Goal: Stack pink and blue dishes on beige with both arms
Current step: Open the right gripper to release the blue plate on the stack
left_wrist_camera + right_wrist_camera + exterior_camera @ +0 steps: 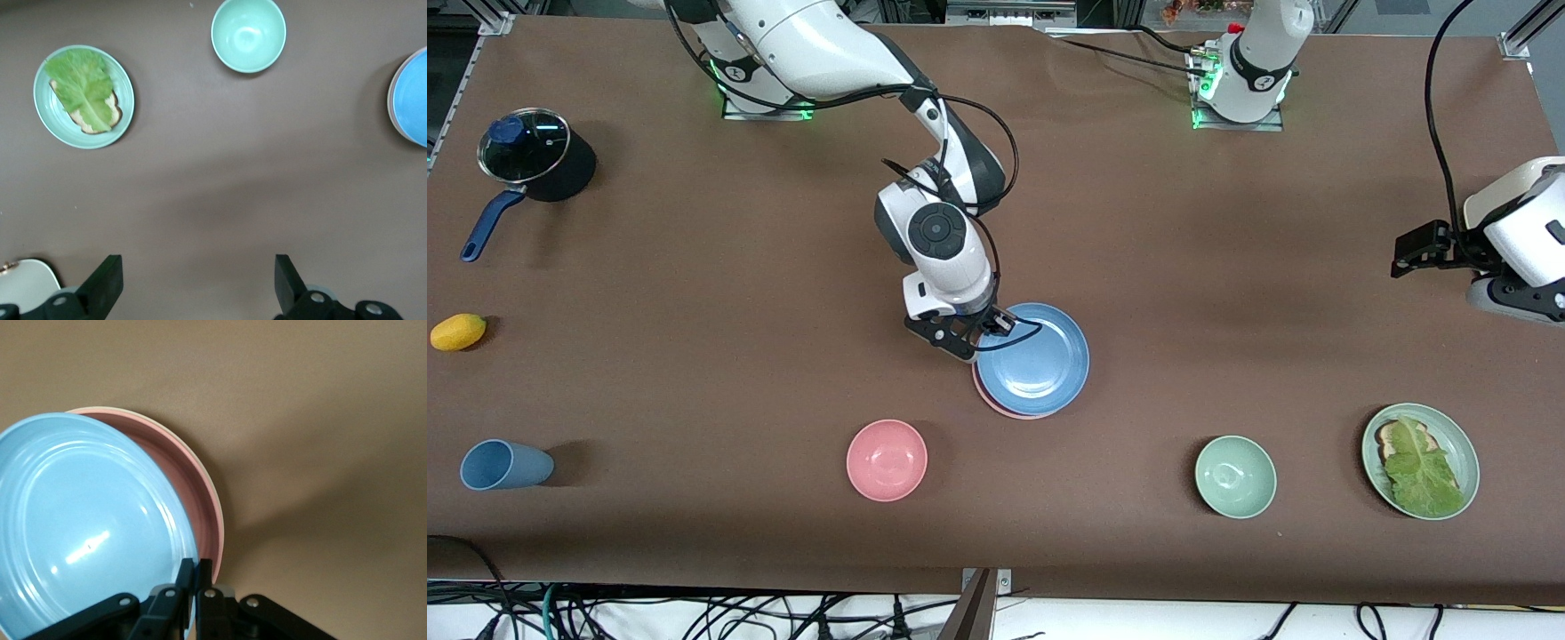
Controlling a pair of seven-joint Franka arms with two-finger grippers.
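The blue plate [1034, 360] lies mid-table on top of the pink plate [996, 404], shifted a little away from the front camera. In the right wrist view a thin cream edge of the beige plate [208, 477] shows under the pink plate [193, 480]. My right gripper [996, 324] [198, 570] is shut on the rim of the blue plate [87, 533], on the side toward the right arm's end. My left gripper [1405, 258] [198, 267] hangs open and empty over bare table at the left arm's end, where that arm is moving. The blue plate [412, 100] shows at the edge of its view.
Along the table's front stand a blue cup on its side [505, 465], a pink bowl [887, 460], a green bowl [1235, 476] and a green plate [1467, 453] with bread and lettuce. A yellow fruit [458, 332] and a lidded pot [534, 156] sit at the right arm's end.
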